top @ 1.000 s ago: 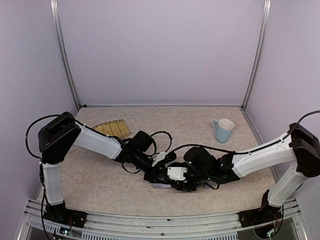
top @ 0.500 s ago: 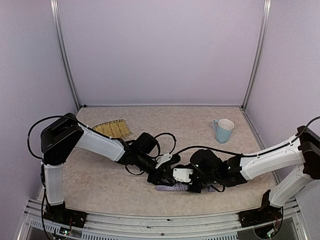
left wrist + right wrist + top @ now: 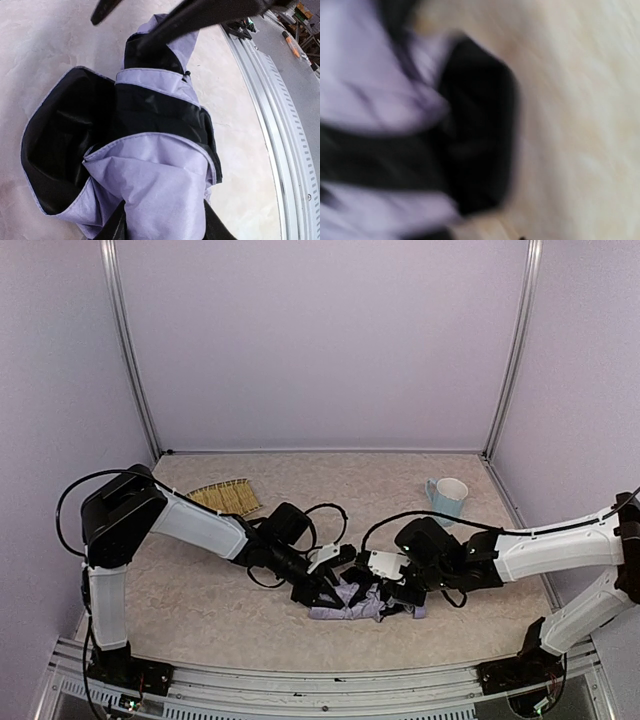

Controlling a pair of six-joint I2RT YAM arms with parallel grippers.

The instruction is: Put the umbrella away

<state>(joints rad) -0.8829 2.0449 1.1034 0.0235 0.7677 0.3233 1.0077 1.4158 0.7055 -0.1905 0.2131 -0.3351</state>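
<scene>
Tabletop (image 3: 200, 605) mottled beige, crumpled umbrella (image 3: 345, 602), lavender walls (image 3: 320, 340)

R wrist view too blurred: umbrella (image 3: 380, 95) just lavender/black smear.

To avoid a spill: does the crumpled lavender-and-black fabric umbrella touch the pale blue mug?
Apart. The top external view shows the mug well behind the umbrella, with the right arm between them.

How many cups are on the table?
1. The light blue cup stands at the far right of the table, well apart from the umbrella. I see no other, though the crumpled umbrella could cover something small.
</scene>
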